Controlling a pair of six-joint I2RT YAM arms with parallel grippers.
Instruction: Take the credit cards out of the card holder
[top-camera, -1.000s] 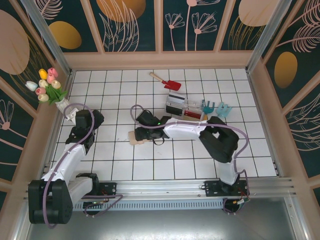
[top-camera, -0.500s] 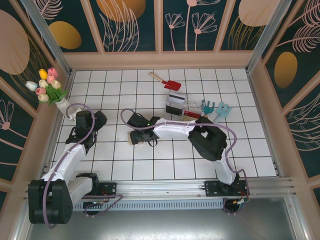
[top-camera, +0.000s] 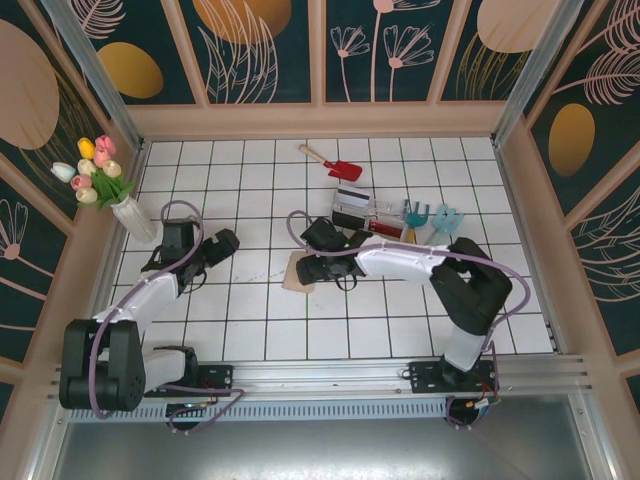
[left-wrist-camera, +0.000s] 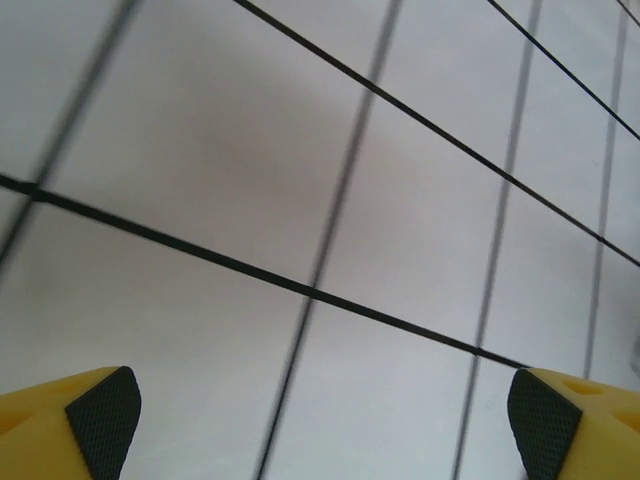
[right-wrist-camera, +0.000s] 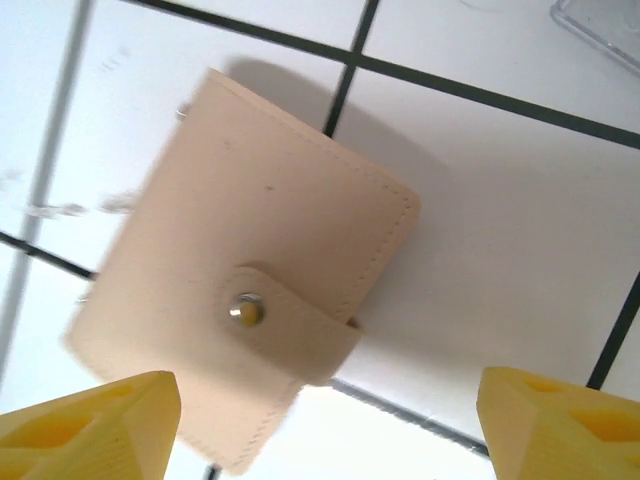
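Tabletop (top-camera: 250, 330): white tiles, black grid lines, metal rail at near edge. Wall panels (top-camera: 260, 50) dark teal with leaf and flower prints, framed in pale wood. Tulips in a vase (top-camera: 100, 175) at far left; red toy shovel (top-camera: 335, 163) at the back.

Card holder (top-camera: 297, 277) (right-wrist-camera: 260, 300) lies flat left of centre, tan, folded closed, snap tab fastened.

Right jaws hang spread above it, not touching. Left jaws released, over bare tile.
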